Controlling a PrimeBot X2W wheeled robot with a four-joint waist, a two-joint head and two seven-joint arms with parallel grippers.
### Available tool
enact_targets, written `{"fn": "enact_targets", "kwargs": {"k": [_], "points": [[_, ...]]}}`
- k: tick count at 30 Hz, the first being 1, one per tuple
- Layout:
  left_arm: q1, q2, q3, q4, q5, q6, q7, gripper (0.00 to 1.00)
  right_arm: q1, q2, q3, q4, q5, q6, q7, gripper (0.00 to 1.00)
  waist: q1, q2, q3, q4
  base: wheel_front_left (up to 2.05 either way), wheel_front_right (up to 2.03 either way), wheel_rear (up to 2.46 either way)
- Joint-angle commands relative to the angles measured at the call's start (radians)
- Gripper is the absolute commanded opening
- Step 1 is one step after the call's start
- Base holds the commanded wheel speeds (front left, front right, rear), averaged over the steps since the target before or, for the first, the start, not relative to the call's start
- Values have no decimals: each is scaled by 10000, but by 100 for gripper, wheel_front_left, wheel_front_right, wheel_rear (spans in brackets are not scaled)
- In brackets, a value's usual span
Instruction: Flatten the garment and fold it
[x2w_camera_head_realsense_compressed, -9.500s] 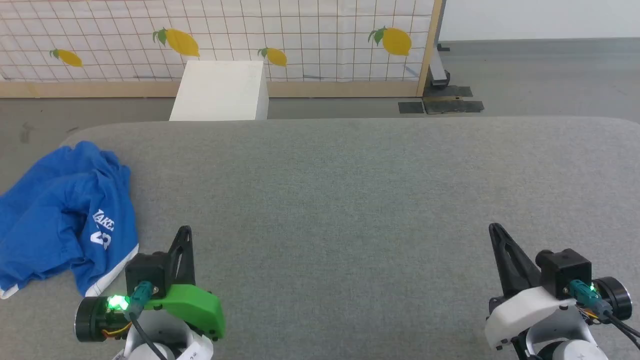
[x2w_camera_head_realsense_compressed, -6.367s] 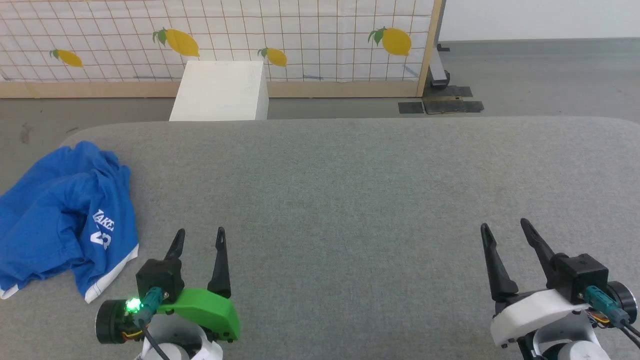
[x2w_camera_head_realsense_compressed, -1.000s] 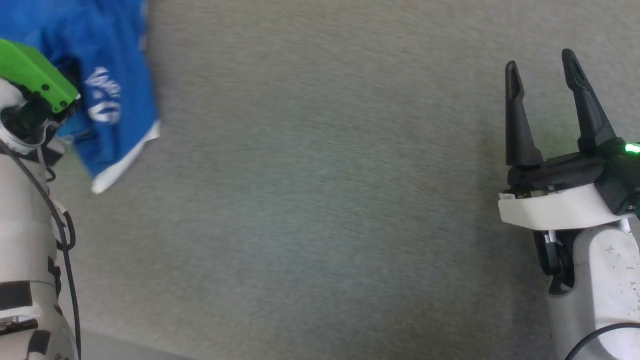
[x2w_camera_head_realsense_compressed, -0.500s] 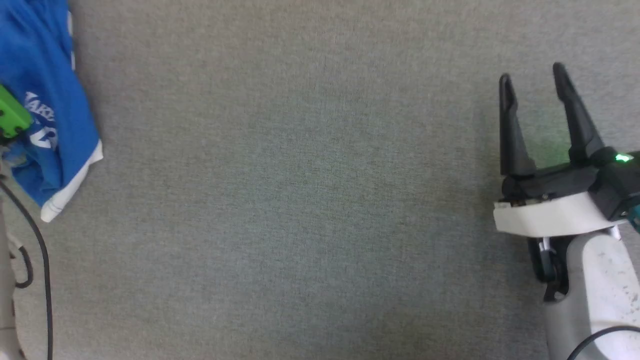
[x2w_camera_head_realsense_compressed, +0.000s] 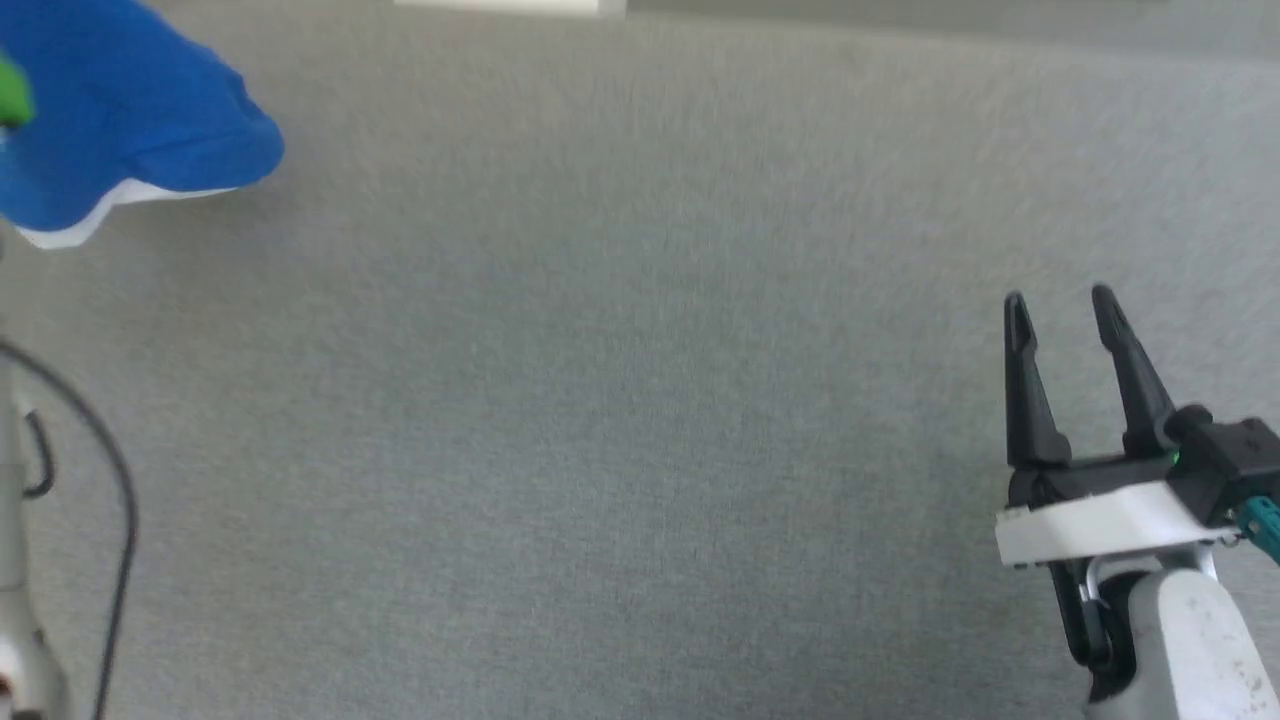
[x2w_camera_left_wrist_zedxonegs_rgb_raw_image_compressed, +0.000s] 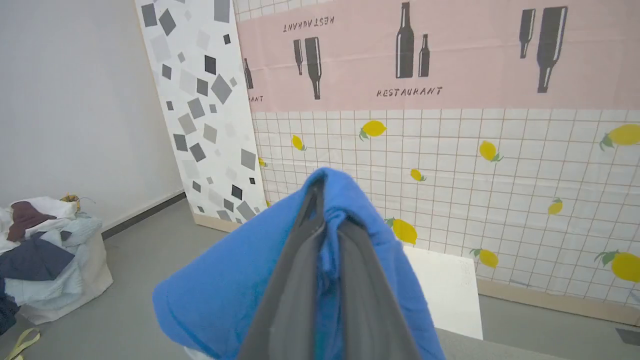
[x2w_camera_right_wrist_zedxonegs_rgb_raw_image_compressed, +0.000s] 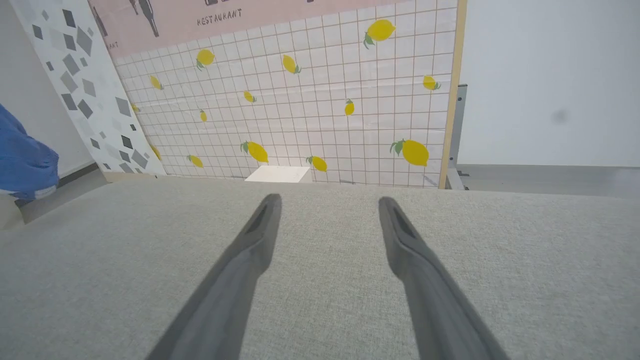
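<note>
L claw (x2w_camera_left_wrist_zedxonegs_rgb_raw_image_compressed: 327, 210): shut tight on garment (x2w_camera_left_wrist_zedxonegs_rgb_raw_image_compressed: 225, 295). Fingers nearly together, blue cloth pinched betw. them and draped over both tips. Tips buried in fabric, so the exact bite pt can't be seen.

Garment posn: bunched, hanging off L claw. Head view: blue lump (x2w_camera_head_realsense_compressed: 130, 120) at upper L corner, over far-L part of grey table (x2w_camera_head_realsense_compressed: 600, 400), white hem trim along its lower edge. Sliver of my green wrist cover (x2w_camera_head_realsense_compressed: 8, 92) sits against the cloth at frame edge. R wrist view: garment (x2w_camera_right_wrist_zedxonegs_rgb_raw_image_compressed: 22, 160) at far L, well apart from R claw. Can't tell if its lowest fold touches the table. Lettering/number not visible.

R claw (x2w_camera_head_realsense_compressed: 1058, 297): wide, holding nothing. Low at R side of the table, fingers pointing away from me. R wrist view: same claw (x2w_camera_right_wrist_zedxonegs_rgb_raw_image_compressed: 330, 201), both fingers spread over bare grey surface (x2w_camera_right_wrist_zedxonegs_rgb_raw_image_compressed: 100, 280).

L forearm (x2w_camera_head_realsense_compressed: 10, 600) pale, at lower L edge of head view, black cable (x2w_camera_head_realsense_compressed: 120, 520) looped beside it.

Bkgd: white box (x2w_camera_left_wrist_zedxonegs_rgb_raw_image_compressed: 445, 295) beyond far table edge, also in R wrist view (x2w_camera_right_wrist_zedxonegs_rgb_raw_image_compressed: 277, 174). Behind it, lemon-print grid panel (x2w_camera_left_wrist_zedxonegs_rgb_raw_image_compressed: 500, 175) w/ pink "RESTAURANT" bottle banner (x2w_camera_left_wrist_zedxonegs_rgb_raw_image_compressed: 400, 50) above. Panel of grey squares (x2w_camera_left_wrist_zedxonegs_rgb_raw_image_compressed: 200, 100) stands L of that. Heap of mixed clothes (x2w_camera_left_wrist_zedxonegs_rgb_raw_image_compressed: 35, 250) on floor, far L of L wrist view.
</note>
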Motion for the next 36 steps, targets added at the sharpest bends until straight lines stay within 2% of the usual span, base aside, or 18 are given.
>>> {"fn": "enact_targets", "kwargs": {"k": [1,4,11,22,31,36], "points": [[-323,-202,-233,-20,96,-151,-81,0,179,-8,-47,48,105,-13,-53,100,1,0,-1597,-124,0,0,0],[-756,-539,-685,52,129,-407,-116,0,390,-8,-93,86,225,-13,-57,100,1,0,-1999,-304,0,0,0],[-1439,-1718,-1773,148,-13,-993,-9,0,768,-8,-218,46,341,-13,-60,100,1,0,-2517,-969,0,0,0],[-1004,-3682,-3318,238,-1049,-1768,254,0,888,-8,-221,-48,328,-13,-62,100,1,0,-2477,-2179,0,0,0],[795,-4242,-4867,1361,-2085,-1907,701,0,859,-8,-38,-17,334,-13,-62,100,1,0,-2357,-3145,0,0,0],[1903,-4294,-6156,2602,-2263,-1763,1957,0,838,-8,78,-35,360,-13,-62,100,1,0,-2283,-3564,0,0,0]]}}
